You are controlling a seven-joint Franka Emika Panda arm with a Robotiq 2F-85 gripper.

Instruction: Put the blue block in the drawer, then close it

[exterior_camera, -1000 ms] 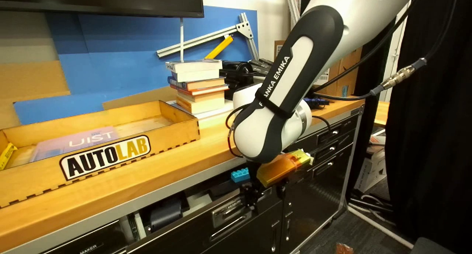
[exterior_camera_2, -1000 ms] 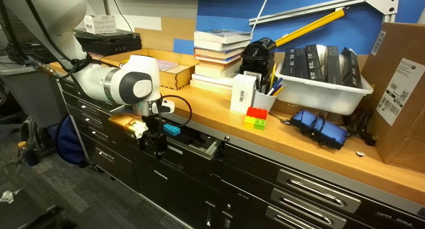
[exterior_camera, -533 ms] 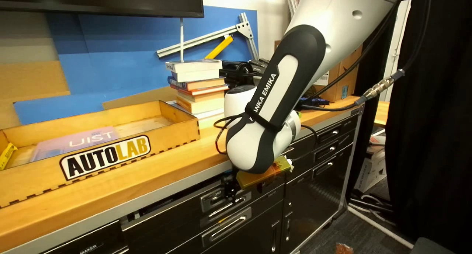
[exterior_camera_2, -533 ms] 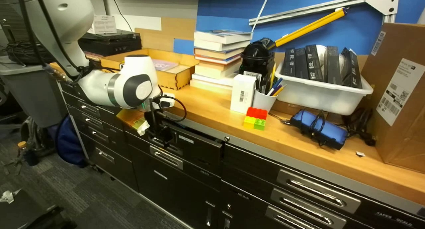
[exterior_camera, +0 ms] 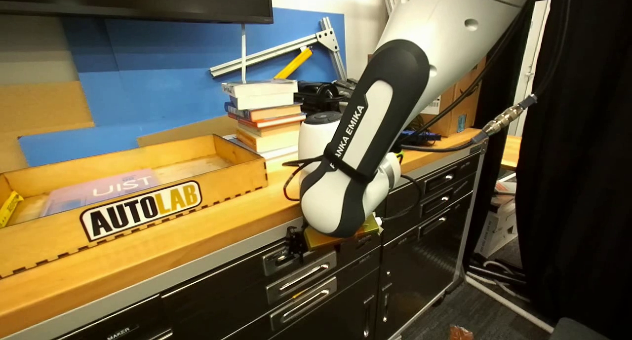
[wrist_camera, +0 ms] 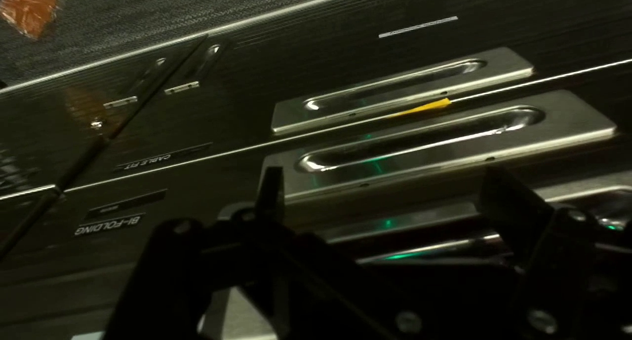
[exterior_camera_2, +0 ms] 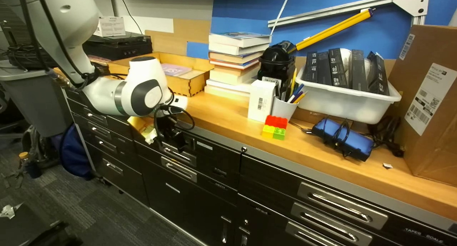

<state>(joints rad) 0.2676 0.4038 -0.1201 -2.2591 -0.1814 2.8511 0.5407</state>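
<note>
The drawer [exterior_camera: 212, 293] is a wide black front just under the counter edge. It sits flush with the cabinet in both exterior views [exterior_camera_2: 217, 164]. Its silver bar handle [wrist_camera: 434, 246] shows between my fingers in the wrist view. My gripper [exterior_camera: 295, 246] is at the drawer front by this handle, pointing down, and it also shows in an exterior view [exterior_camera_2: 178, 142]. In the wrist view my gripper [wrist_camera: 382, 187] has its two black fingers wide apart with nothing held between them. I cannot tell whether it touches the drawer. The blue block is out of view.
Lower drawers with silver handles [wrist_camera: 439, 137] lie below. On the wooden counter [exterior_camera_2: 221, 117] are a wooden tray [exterior_camera: 232, 182], stacked books [exterior_camera_2: 235, 60], a white box [exterior_camera_2: 259, 103], a red, yellow and green brick block [exterior_camera_2: 275, 126] and a blue device [exterior_camera_2: 342, 139].
The drawer has moved in from open to shut, my gripper moving with its front toward the cabinet. The blue block, visible at the open drawer a second ago, is now out of sight.
</note>
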